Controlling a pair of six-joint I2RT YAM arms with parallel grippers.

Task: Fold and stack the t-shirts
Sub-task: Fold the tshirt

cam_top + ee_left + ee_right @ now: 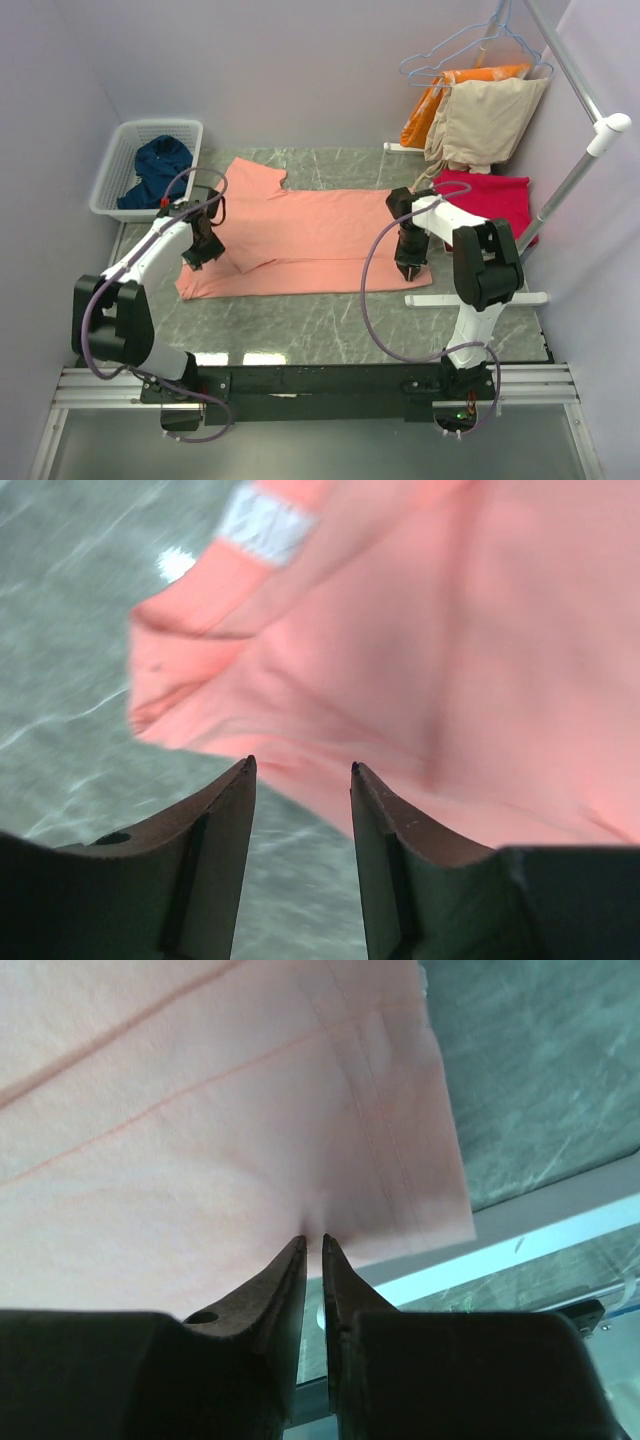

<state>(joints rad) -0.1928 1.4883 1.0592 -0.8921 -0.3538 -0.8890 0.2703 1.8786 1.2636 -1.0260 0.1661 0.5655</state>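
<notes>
Salmon-pink t-shirt point(320, 235) lies on the desk point(320, 320), right of the white basket point(108, 185). Navy t-shirt point(160, 165) is bunched inside the basket, shape unreadable. Crimson t-shirt point(495, 198), farthest from the basket, is partly covered by the right arm point(485, 260). Left jaws stand apart, empty; right jaws are shut, empty, near the salmon-pink hem.

On table point(330, 325), shirt point(320, 235) centre; basket point(112, 185) far-left; rack point(572, 178) far-right.

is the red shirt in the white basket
No, the red shirt lies out at the far right, while the white basket at the far left holds the navy shirt.
</notes>
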